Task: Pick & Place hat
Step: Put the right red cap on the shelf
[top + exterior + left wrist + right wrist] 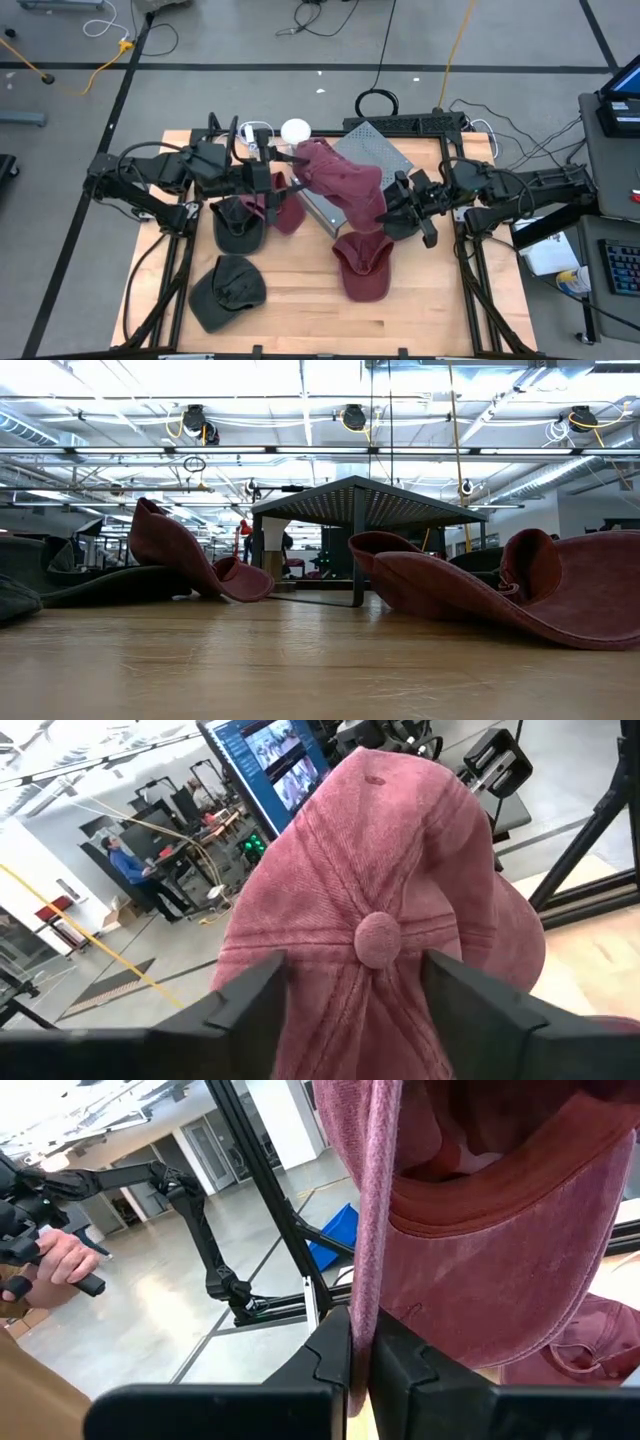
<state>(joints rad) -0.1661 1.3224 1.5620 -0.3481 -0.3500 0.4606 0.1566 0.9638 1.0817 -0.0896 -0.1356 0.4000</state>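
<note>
there are three red caps and three dark green caps. one red cap (340, 182) is held up over the grey metal rack (372, 150) in the middle of the counter (300, 320). the right gripper (385, 215) has its fingers (325, 1355) pinched tight on that cap's edge. the left gripper (290, 172) has its fingers (250, 995) wide apart, one on each side of the cap's top, next to its button.

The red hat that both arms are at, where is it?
In the high view the lifted red hat hangs mid-table over the metal rack, between the left gripper and the right gripper.
</note>
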